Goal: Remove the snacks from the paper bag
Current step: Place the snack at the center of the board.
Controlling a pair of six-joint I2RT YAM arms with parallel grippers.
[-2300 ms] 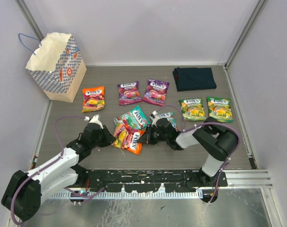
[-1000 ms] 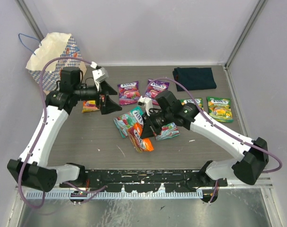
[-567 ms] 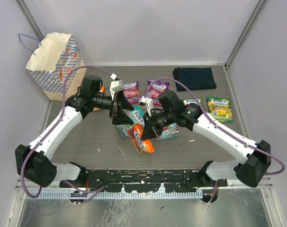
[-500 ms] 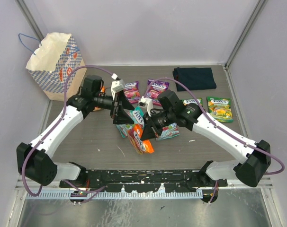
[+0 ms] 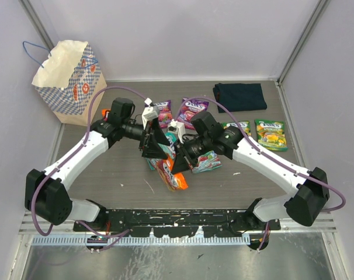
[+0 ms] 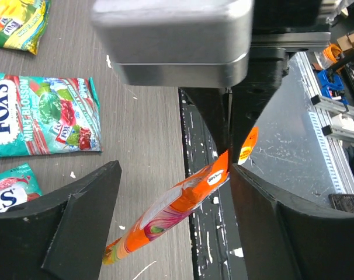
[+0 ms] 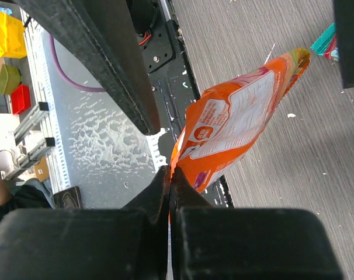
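Observation:
My right gripper is shut on the edge of an orange snack packet and holds it above the table; the pinch shows in the right wrist view. My left gripper is open, and the orange packet hangs between its two fingers. Two purple packets, two green packets and two teal packets lie on the table. The paper bag stands upright at the far left, its top open.
A dark navy folded cloth lies at the back right. A teal packet and a green one lie on the table below my left gripper. The black rail runs along the near edge.
My left gripper has risen and now straddles the orange packet. My right gripper still holds that packet and has lifted it.

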